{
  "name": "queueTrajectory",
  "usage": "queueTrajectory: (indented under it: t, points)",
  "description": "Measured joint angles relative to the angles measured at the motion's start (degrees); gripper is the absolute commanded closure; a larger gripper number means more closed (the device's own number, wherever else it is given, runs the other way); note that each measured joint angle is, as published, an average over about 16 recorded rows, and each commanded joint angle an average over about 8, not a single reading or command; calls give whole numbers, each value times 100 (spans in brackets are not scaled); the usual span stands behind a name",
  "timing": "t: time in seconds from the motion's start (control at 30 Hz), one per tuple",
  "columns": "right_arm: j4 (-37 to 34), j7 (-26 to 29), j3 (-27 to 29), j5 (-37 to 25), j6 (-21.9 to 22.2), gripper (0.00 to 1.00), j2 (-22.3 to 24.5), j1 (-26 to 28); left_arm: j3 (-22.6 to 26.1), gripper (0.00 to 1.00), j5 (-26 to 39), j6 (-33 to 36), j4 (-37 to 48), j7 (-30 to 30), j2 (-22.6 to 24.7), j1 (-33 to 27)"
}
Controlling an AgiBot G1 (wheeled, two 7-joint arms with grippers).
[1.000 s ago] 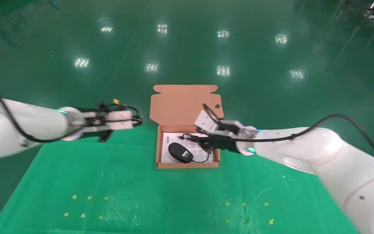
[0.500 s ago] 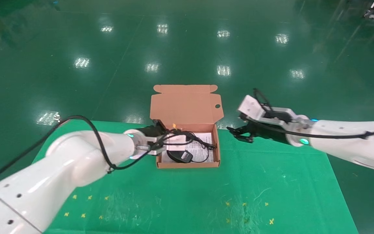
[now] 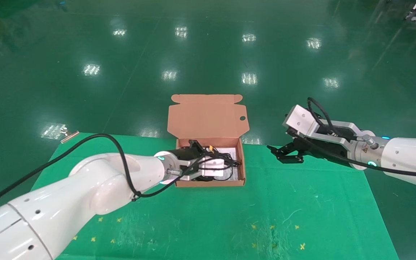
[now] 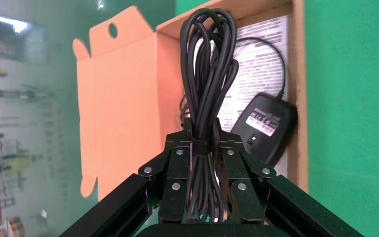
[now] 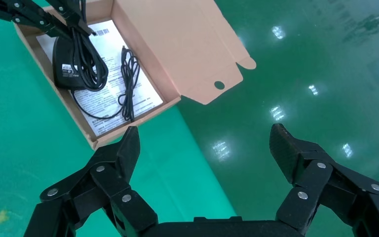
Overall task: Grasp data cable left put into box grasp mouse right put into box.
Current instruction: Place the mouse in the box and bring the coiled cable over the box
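Head view shows the left tool [image 3: 218, 167] reaching over the open box [image 3: 243, 169], which sits at the far middle of the green desk [image 3: 208, 216] with its lid flap standing up behind it. In the left wrist view the left tool's fingers [image 4: 177, 170] are closed on the data cable [image 4: 206, 74], pinching the long bundle of loops at its banded middle, with the loops hanging out past the fingertips above the box interior. The mouse [image 4: 265, 126] already lies inside the box, turned label-side up on the white printed sheet [image 4: 259, 59], close against one side wall; its thin cord [image 5: 127, 81] is spread across the sheet beside it. The right tool [image 5: 205, 148] is off to the right of the box, well apart from it, near the desk's far edge; its fingers are spread wide and carry nothing. Judging from how things lie, the mouse half of the task looks done and the right arm has no further part in it. What remains is the cable: it is over the box but not yet released, so it needs lowering and letting go, ideally onto the free part of the sheet so the loops do not catch on the box wall.
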Motion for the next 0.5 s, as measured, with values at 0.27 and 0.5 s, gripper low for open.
queueTrajectory:
  t: [0.27,0.5]
  points:
    - [166,199,-61,-159,30,0,81,28,214,0,-118,-105,28,-13,4,-72]
    - [136,155,-23,-172,93,0,42,87,165,0,-164,-109,-83,-44,-95,-98]
